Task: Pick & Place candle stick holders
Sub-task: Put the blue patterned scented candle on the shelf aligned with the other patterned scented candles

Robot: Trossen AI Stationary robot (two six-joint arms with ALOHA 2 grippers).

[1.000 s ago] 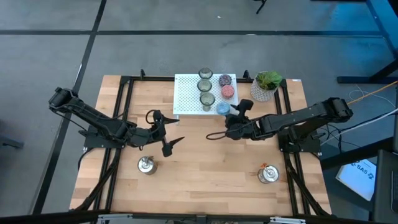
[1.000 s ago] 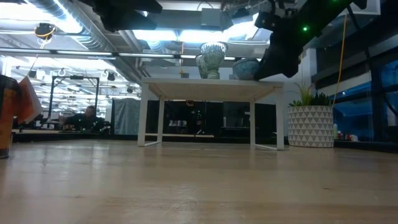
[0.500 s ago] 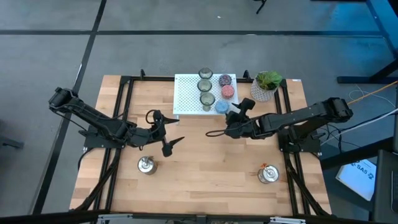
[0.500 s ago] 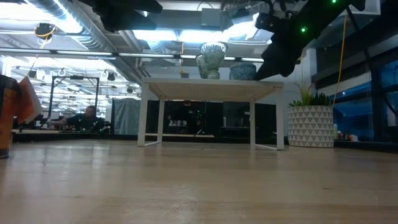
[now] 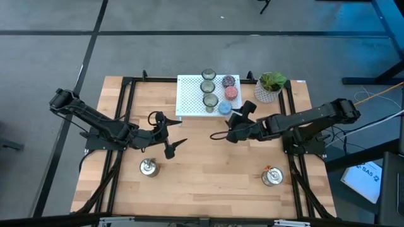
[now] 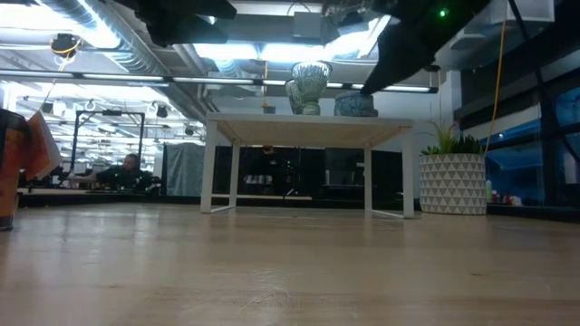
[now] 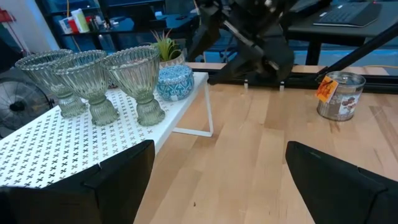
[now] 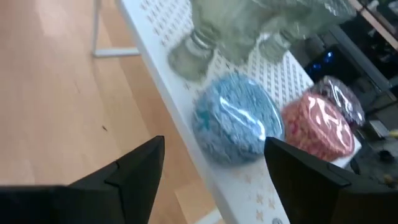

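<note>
On the white perforated rack (image 5: 191, 96) at the far edge of the tabletop (image 5: 208, 170) stand six of the candle stick holders: three olive-clear glass cups (image 5: 208, 87) in a row, and beside them a purple cup (image 5: 228, 81), a pink cup (image 5: 231, 93) and a blue cup (image 5: 225, 108) at the rack's near corner. Two shiny silver cups sit well apart on the bare wood, one at the near left (image 5: 149, 167), one at the near right (image 5: 271, 177).

The right pincer (image 8: 211, 163) hovers just off the rack's corner with its fingers apart and nothing between them, the blue cup framed in the gap. The left pincer (image 5: 169, 142) waits over the middle-left of the tabletop, fingers wide and empty.

The blue cup looks squat, round and light, with a blue-and-white patterned side; its glossy top looks slick, so a hold across the side wall, low on the body, seems best. It stands close to the rack's edge and just beside the pink cup, so a clumsy approach could knock either. The glass cups have narrow stems and wide bowls, probably brittle and top-heavy; those want a gentle squeeze around the bowl.
</note>
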